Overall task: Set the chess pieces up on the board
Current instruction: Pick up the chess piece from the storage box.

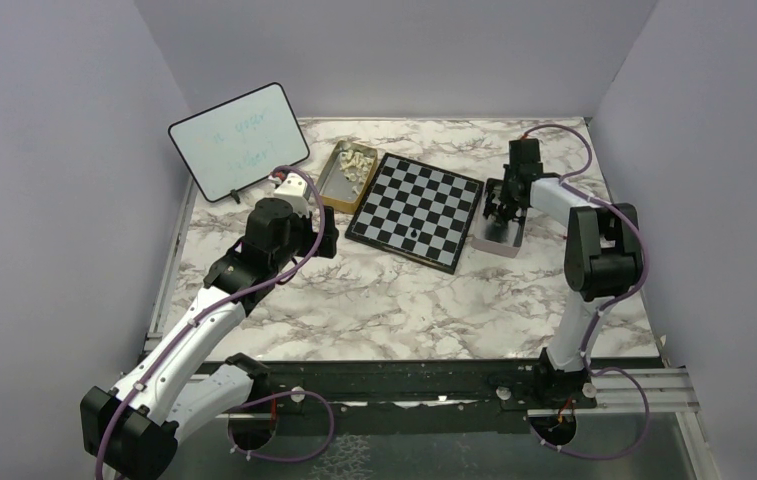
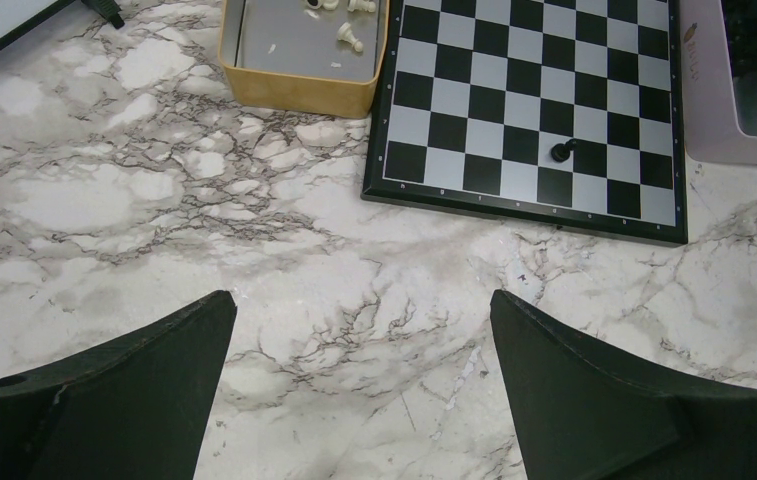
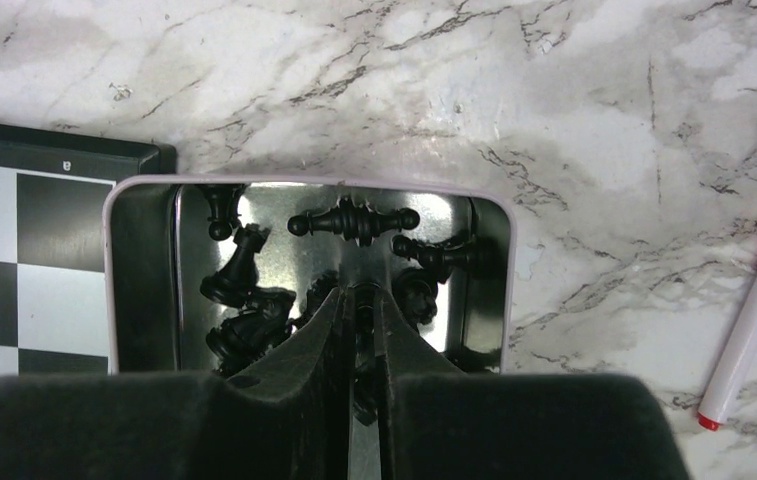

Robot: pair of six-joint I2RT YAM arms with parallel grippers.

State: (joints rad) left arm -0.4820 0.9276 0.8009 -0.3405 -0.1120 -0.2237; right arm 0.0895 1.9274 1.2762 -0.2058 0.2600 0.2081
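Observation:
The board point(image 1: 416, 210) lies at the middle back of the marble table, with one black chess piece point(image 1: 412, 234) standing near its front edge, also seen in the left wrist view as the black chess piece point(image 2: 563, 151). Several black chess pieces point(image 3: 354, 220) lie in a small silver tin point(image 3: 304, 181) right of the board. My right gripper point(image 3: 362, 300) reaches down into that tin, its fingers shut on a black piece between them. Cream-white pieces point(image 2: 351, 38) lie in a gold tin point(image 2: 294, 92) left of the board. My left gripper point(image 2: 362, 305) hangs open over bare marble.
A white dry-erase board point(image 1: 239, 140) leans at the back left left of the gold tin point(image 1: 339, 185). A red-capped marker point(image 3: 754, 320) lies on the marble right of the silver tin. Purple walls close in the table on three sides.

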